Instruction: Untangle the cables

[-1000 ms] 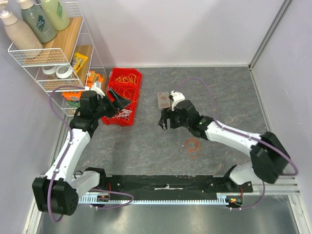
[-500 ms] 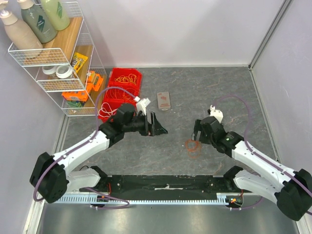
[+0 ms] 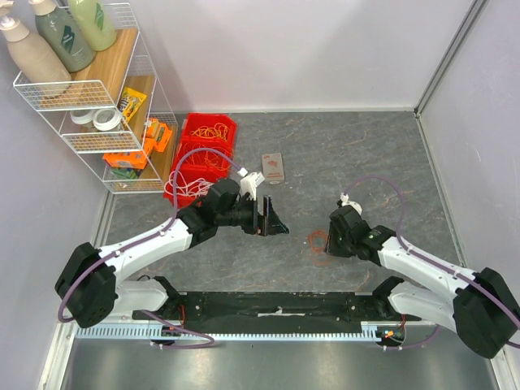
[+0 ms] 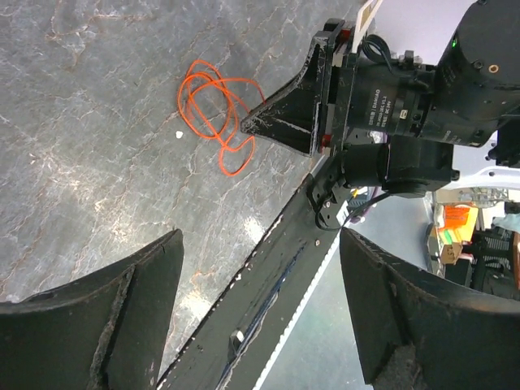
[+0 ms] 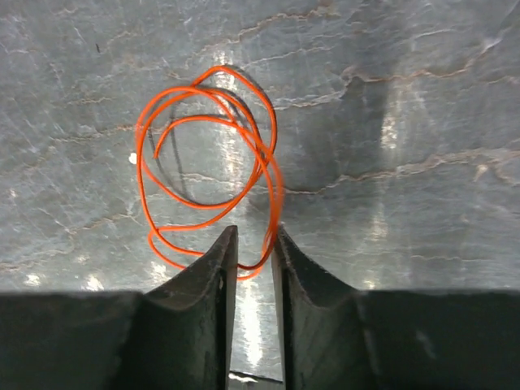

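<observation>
A single orange cable lies in loose loops on the grey table. In the right wrist view the cable has its near loop passing between the tips of my right gripper. The jaws stand close together with a narrow gap, and a strand lies against the right finger. From above, my right gripper is down at the cable's right edge. My left gripper hovers left of it, wide open and empty, looking at the cable. More orange cables and white cables fill a red bin.
The red bin stands at the back left beside a white wire rack holding bottles and tape. A small card lies on the table behind the grippers. The black mounting rail runs along the near edge.
My right gripper came down from the table's middle onto the orange cable and narrowed its jaws round a loop. My left arm swung from the red bin toward the centre, still open.
</observation>
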Controlling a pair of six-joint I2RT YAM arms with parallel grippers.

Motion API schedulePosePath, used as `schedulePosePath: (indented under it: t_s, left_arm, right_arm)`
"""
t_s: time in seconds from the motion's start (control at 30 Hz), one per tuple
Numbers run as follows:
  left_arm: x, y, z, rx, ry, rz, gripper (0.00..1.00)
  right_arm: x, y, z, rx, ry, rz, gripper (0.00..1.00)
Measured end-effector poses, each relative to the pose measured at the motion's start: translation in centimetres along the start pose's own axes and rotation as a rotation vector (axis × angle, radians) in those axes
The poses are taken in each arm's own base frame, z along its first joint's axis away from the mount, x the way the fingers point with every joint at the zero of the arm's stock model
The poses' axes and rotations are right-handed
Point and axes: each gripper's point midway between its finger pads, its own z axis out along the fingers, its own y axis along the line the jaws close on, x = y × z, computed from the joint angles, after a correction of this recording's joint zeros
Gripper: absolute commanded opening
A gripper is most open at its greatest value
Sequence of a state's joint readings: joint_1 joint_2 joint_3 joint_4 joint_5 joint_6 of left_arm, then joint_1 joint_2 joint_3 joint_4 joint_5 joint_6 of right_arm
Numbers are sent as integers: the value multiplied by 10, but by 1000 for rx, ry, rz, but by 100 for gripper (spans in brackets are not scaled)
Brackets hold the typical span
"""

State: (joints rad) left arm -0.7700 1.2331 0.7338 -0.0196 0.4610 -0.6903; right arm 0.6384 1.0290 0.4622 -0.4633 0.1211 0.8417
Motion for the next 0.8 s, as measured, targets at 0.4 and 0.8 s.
schedulePosePath:
  t_s: [0.4, 0.8]
  left_arm:
    - [-21, -20, -31, 1, -117, 86, 79]
    - [-62, -66, -96, 66, -408, 256, 82]
  right_arm:
    - [-56, 125, -70, -538, -142, -237, 0]
    - [-56, 203, -146, -999, -179, -456, 0]
